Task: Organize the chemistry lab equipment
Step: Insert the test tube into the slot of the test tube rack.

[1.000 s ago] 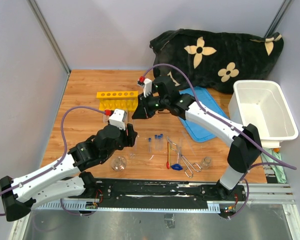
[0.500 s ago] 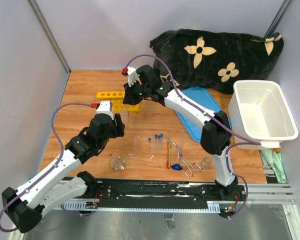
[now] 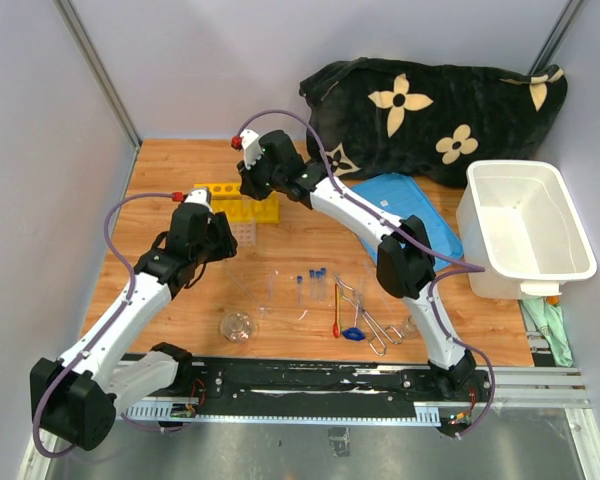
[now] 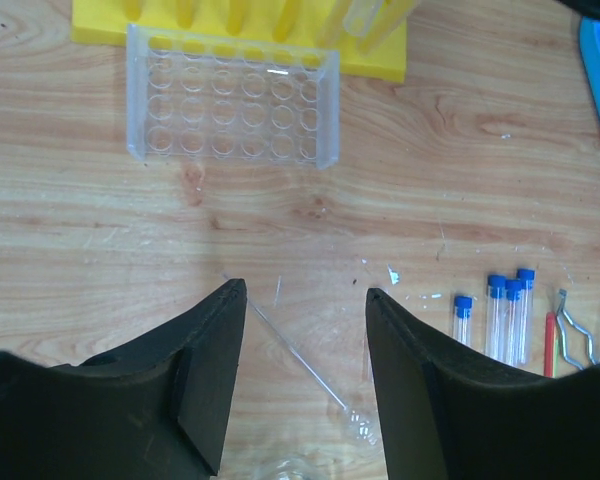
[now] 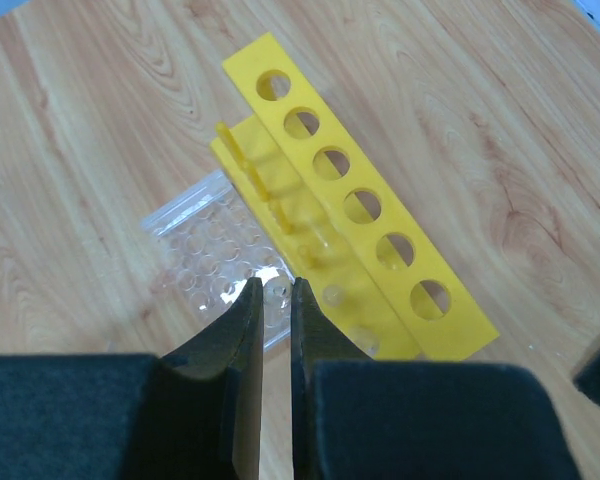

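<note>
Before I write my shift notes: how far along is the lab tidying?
Little looks done: the rack shows empty holes and the tub is empty. In hand: a clear test tube; right gripper hovers nearly shut over the rack, left gripper open. Left: tubes, tongs, spatula, flask loose on the table.

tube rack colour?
The tube rack is yellow; clearest in the right wrist view.

I see the wooden table [image 3: 170, 170] bearing the yellow tube rack [image 3: 255, 208] beside a clear well tray [image 4: 232, 108], and nearer the bases blue-capped test tubes [image 3: 310, 285], a red-handled spatula [image 3: 337, 310], metal tongs [image 3: 365, 315], a small flask [image 3: 238, 326].
</note>
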{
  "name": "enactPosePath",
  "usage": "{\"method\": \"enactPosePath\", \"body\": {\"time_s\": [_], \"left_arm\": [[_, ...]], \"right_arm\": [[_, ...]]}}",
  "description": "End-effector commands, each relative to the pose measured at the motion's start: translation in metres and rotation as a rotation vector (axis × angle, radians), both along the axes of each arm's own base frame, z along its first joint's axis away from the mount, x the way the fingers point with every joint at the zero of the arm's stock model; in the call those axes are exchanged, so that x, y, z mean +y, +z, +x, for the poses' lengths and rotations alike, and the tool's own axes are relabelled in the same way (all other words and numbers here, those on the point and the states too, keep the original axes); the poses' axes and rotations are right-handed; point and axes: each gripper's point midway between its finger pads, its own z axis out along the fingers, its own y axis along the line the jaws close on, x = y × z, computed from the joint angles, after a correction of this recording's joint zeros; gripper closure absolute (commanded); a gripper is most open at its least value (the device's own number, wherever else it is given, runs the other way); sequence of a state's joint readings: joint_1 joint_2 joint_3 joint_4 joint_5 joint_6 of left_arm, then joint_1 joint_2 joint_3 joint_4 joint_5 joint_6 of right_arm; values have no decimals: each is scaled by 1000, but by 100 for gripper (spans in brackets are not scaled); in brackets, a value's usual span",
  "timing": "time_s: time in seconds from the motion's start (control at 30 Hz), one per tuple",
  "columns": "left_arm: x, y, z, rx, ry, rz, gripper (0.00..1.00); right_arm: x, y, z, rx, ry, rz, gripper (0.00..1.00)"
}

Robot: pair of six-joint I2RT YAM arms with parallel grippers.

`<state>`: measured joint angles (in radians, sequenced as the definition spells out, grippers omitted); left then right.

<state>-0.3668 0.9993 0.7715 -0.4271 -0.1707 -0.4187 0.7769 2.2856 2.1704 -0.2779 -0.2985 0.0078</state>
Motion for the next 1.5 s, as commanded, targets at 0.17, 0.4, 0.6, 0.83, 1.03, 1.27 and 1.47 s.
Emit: {"method": "enactPosePath", "body": {"time_s": [0.17,0.4,0.6,0.83,1.03,1.27,1.47], "left_arm": [[12,15,6,-30,-5,-51,44],[18,12,7,-25,2,-54,45],[20,11,7,-27,2,-55,45],[22,10,6,-26,-1,-49,45],[20,7,8,-23,-8,-59,45],[19,3,8,-17,-12,-64,46],[19,0,7,-12,-14,-64,46]], "right_arm": [[15,5,30,-123,-19,52,99],[21,15,37,-160,-12,99,99],[26,10,43,-168,-11,105,99],[27,1,45,-157,-14,96,99],[22,-3,44,-162,-21,68,99],[16,-6,43,-163,-28,46,99],[14,-8,40,-159,-29,37,99]]}}
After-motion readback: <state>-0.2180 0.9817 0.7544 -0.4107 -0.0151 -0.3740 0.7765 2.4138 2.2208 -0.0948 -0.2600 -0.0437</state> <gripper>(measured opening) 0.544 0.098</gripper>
